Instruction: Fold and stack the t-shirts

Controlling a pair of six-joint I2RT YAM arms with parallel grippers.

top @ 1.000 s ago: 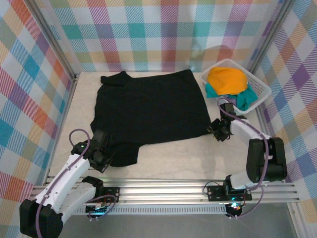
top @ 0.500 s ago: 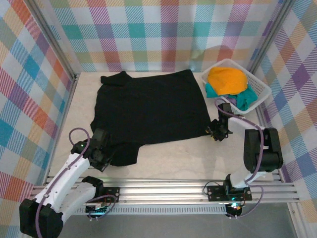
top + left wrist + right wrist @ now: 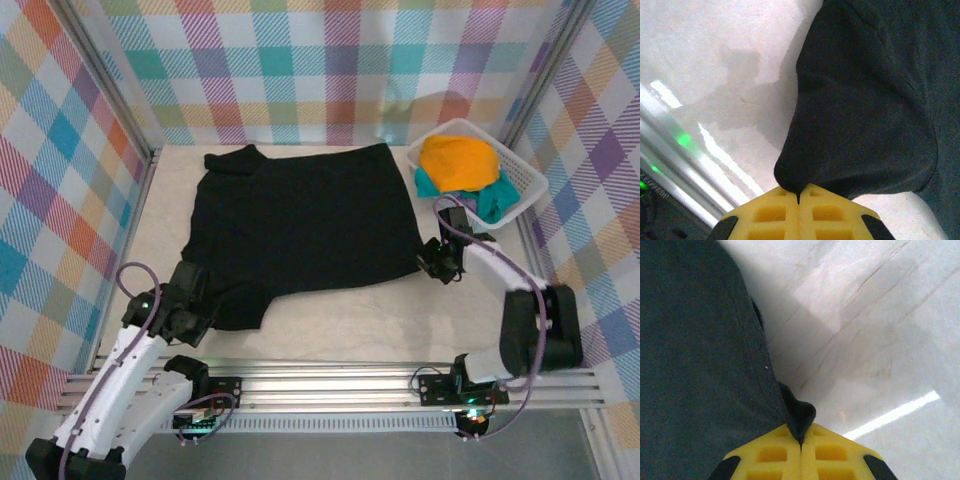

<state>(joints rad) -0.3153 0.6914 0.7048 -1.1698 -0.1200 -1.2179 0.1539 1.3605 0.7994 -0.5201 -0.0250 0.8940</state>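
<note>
Both end effectors clamped on the black shirt (image 3: 305, 220)

I've got the left end effector (image 3: 799, 192) pinching the corner farthest from the basket (image 3: 530, 182) and the right end effector (image 3: 801, 432) pinching the corner just beside it. Two grips, I reckon, to lift one edge evenly for a fold. Four shirts: the black one flat on the worktop (image 3: 350, 325), the orange shirt (image 3: 458, 160), teal shirt (image 3: 497, 205) and purple shirt inside the basket.

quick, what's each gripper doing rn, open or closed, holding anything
left gripper: closed, pinching an edge of the black t-shirt
right gripper: closed, pinching a corner of the black t-shirt
</note>
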